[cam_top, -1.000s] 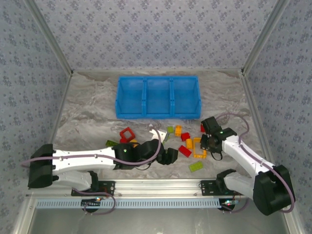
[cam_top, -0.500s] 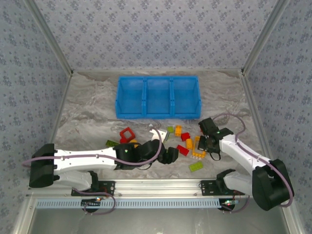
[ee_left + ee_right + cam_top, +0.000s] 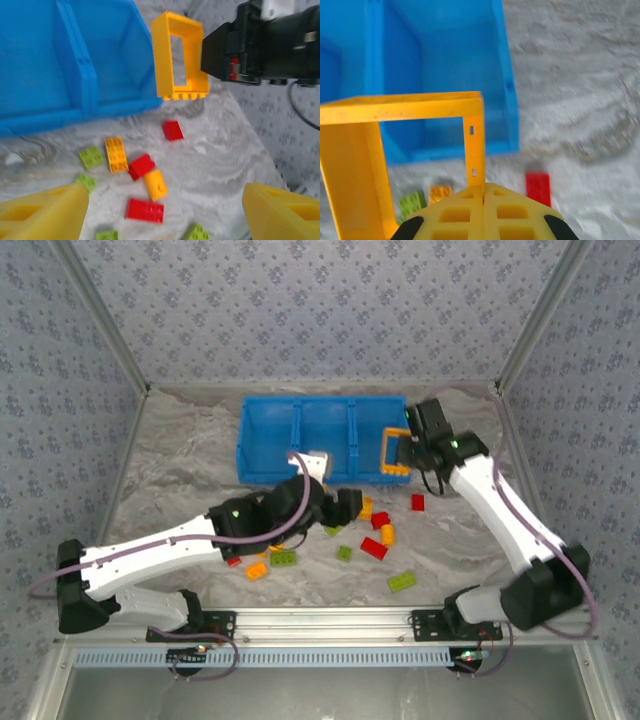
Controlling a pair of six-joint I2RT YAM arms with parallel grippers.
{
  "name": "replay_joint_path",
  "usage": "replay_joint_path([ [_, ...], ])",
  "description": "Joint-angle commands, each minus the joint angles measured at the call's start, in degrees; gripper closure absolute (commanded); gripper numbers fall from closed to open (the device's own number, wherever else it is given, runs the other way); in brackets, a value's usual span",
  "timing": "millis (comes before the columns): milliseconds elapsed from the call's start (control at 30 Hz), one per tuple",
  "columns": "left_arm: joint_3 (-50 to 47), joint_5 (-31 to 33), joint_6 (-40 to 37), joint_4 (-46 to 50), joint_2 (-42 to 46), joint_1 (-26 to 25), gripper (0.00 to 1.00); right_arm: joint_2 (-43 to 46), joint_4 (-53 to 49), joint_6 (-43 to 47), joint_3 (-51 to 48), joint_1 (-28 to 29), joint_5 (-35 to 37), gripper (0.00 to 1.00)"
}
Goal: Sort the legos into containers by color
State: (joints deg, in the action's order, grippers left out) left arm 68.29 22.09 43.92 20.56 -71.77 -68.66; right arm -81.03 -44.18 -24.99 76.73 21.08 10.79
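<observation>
Jaws of right gripper (image 3: 483, 210) clamped on an orange-yellow open rectangular plastic frame (image 3: 161, 55) at the right end of the long bright blue plastic bin (image 3: 300, 475).
Jaws of left gripper (image 3: 335, 505) wide, holding nothing. Barely begun, by the look: compartments apparently bare, small red, lime and orange plastic bricks (image 3: 375, 548) scattered on the bench (image 3: 180, 470).

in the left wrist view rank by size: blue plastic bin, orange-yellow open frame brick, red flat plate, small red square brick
1. blue plastic bin
2. orange-yellow open frame brick
3. red flat plate
4. small red square brick
Last two close; plate lies nearer the camera.
</observation>
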Motion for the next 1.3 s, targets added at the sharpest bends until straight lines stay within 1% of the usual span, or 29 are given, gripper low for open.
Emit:
replay_joint_path([
  [0, 4.8, -1.3, -3.6, 3.5, 0.0, 3.6, 0.19, -11.6, 2.9, 5.6, 6.7, -4.1, -5.2, 1.0],
  [133, 10.2, 0.0, -6.3, 5.7, -3.2, 5.7, 0.18, -23.7, 4.3, 8.6, 16.5, -6.2, -8.4, 1.0],
  [267, 16.0, 5.5, -6.1, 11.6, -8.5, 6.0, 0.18, -34.1, 2.9, 9.1, 25.7, -7.2, -11.0, 1.0],
  [333, 17.2, 7.7, -4.8, 13.3, -10.3, 6.0, 0.17, -37.5, 2.2, 9.2, 28.9, -7.2, -11.9, 1.0],
  [467, 17.4, 7.9, -4.1, 13.1, -11.9, 6.3, 0.16, -44.3, -0.5, 9.4, 34.8, -6.7, -12.0, 1.0],
  [567, 17.0, 7.4, -4.0, 12.6, -12.1, 6.5, 0.16, -47.3, -0.9, 9.4, 36.6, -6.3, -12.0, 1.0],
  [800, 16.0, 6.7, -3.6, 12.5, -11.9, 6.8, 0.16, -52.1, -1.8, 9.7, 39.7, -6.0, -12.1, 1.0],
  [967, 15.7, 6.2, -3.3, 12.7, -11.8, 6.8, 0.16, -53.1, -1.0, 9.5, 40.0, -6.0, -12.9, 1.0],
  [1033, 15.4, 5.9, -3.1, 12.9, -11.6, 6.8, 0.16, -52.9, -0.9, 9.4, 39.9, -5.9, -12.8, 0.93],
  [1100, 15.1, 5.7, -2.4, 13.4, -11.3, 6.8, 0.17, -51.8, -0.5, 9.2, 39.4, -5.8, -12.8, 0.83],
  [1200, 13.9, 5.4, -0.9, 14.2, -9.8, 6.7, 0.17, -48.0, 1.2, 8.7, 37.1, -5.9, -12.5, 0.75],
  [1267, 12.9, 5.6, 0.2, 15.2, -8.5, 6.7, 0.18, -45.1, 2.0, 8.5, 36.0, -5.9, -11.8, 0.71],
])
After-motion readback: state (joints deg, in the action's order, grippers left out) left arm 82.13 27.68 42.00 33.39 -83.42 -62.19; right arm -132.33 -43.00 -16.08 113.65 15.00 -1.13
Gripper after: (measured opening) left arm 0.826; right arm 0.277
